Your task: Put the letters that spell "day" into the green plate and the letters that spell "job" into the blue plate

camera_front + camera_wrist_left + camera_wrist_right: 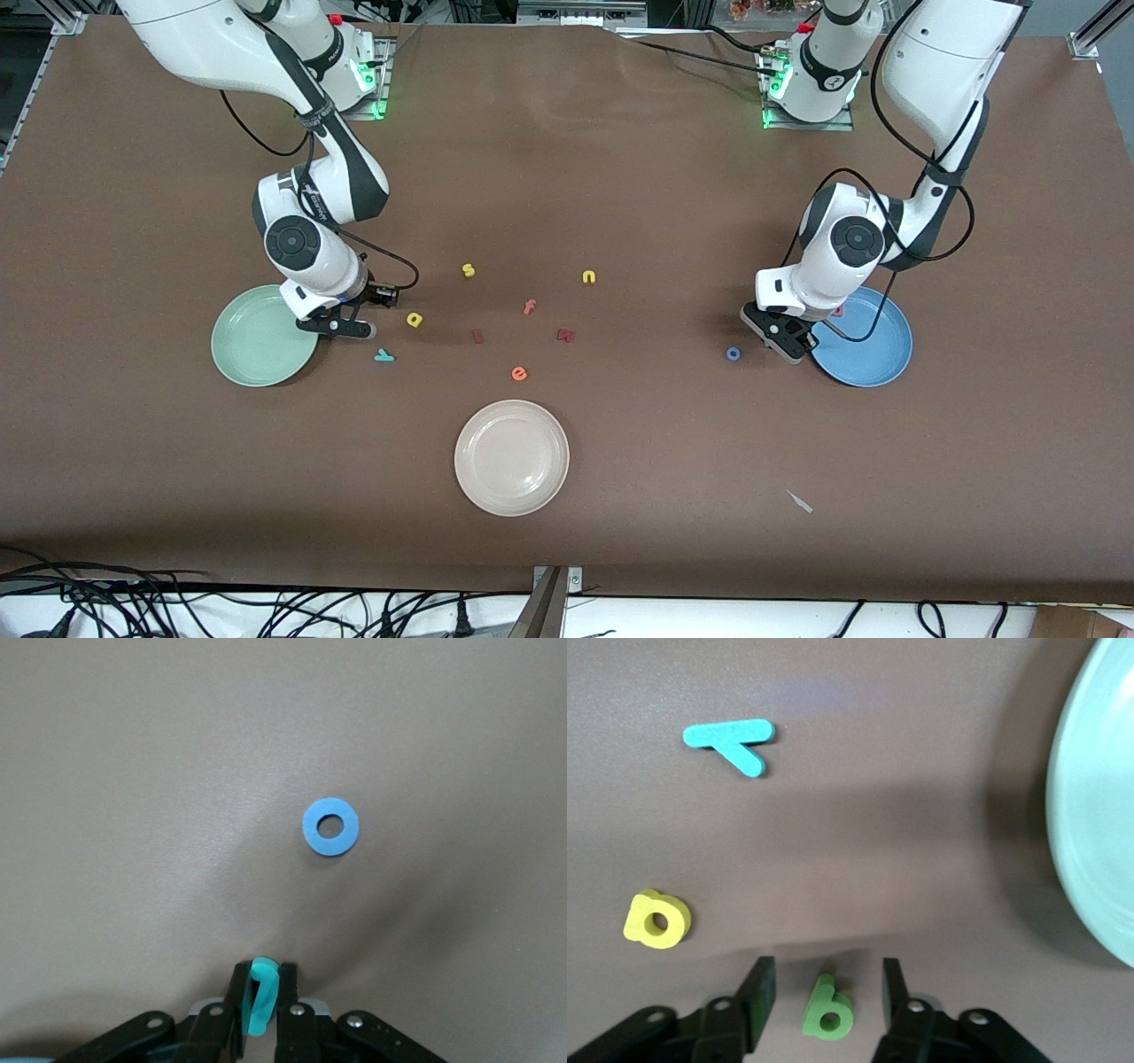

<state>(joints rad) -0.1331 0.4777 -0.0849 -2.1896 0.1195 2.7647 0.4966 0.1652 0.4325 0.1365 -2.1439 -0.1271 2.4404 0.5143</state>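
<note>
The left gripper (263,997) pinched the teal j (260,994) tight beside the blue plate (886,363), near the blue o (330,826). The right gripper (824,992) stood open around the green d (828,1014), beside the green plate (1099,815).

The left arm hides much of the red-orange b (838,311) on the blue plate (873,363).

The brown matte table (620,177) carries a round mint-green plate (257,341), round blue plate (873,350), round cream plate (511,457), blue foam ring o (733,354), teal y (384,355), yellow a (414,319) and olive-green d (828,1014).
</note>
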